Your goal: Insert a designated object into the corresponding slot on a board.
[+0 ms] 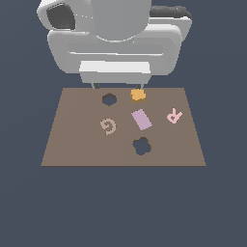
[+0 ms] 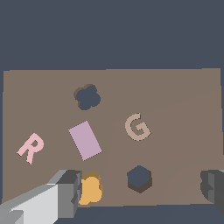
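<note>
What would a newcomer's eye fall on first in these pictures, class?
The bulky white robot arm looms over the far edge of the brown board. Just below it sits the bright orange piece, beside one of the fingers. Nearer the camera, a dark clover-shaped slot stands out.

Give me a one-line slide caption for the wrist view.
Open pincer well above the board, one finger beside the orange flower piece; clover slot lies beyond the lilac rectangle.

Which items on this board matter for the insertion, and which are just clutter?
In play: orange lobed piece, clover slot, board, end effector.
Lying about: lilac rectangle, pink R, tan G, hexagonal cutout.
</note>
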Controlling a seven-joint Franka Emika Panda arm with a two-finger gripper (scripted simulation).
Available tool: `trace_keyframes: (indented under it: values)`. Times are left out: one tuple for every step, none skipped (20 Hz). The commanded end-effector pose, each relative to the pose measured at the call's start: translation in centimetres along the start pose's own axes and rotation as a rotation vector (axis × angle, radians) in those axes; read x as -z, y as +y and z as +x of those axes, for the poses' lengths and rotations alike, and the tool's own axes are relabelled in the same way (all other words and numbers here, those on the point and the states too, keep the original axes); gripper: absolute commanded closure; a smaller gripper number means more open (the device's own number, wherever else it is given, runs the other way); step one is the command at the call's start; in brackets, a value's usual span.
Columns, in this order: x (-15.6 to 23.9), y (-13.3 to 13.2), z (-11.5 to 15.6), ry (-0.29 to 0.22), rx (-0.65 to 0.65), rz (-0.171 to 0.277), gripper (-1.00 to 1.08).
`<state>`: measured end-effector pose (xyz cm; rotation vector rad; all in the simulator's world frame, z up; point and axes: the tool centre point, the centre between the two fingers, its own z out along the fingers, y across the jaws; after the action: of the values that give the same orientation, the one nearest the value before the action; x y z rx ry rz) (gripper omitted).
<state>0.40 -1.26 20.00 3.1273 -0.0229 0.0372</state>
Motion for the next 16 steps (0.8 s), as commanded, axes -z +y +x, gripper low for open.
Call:
trace_keyframes:
  values:
    - [0.0,0.0,0.0,0.000,0.000,0.000,-0.92]
    - [0.0,0.0,0.0,0.000,0.000,0.000,-0.92]
    - [-0.1,-0.1,-0.1,0.000,0.002,0.000,-0.92]
    - [-0.2,-0.1,-0.1,0.000,0.003,0.000,-0.92]
    - [-0.3,-0.2,-0.2,0.000,0.006,0.000,-0.92]
    - [-0.5,-0.3,-0.4,-0.001,0.009,0.001,-0.92]
    - [-0.8,-0.4,-0.6,-0.001,0.013,0.001,-0.92]
    - [-1.0,-0.6,-0.8,-0.002,0.018,0.001,-0.92]
    - [-1.4,-0.7,-1.0,-0.002,0.024,0.002,-0.92]
    - [-1.7,-1.0,-1.3,-0.003,0.030,0.002,-0.92]
    - [-2.2,-1.2,-1.6,-0.003,0.037,0.003,-0.92]
    - [-2.6,-1.4,-1.9,-0.004,0.045,0.003,-0.92]
    - [-3.1,-1.7,-2.3,-0.005,0.054,0.004,-0.92]
    - [-3.7,-2.0,-2.7,-0.006,0.064,0.005,-0.92]
    - [-4.3,-2.3,-3.2,-0.006,0.075,0.005,-0.92]
    - [-4.9,-2.6,-3.7,-0.007,0.086,0.006,-0.92]
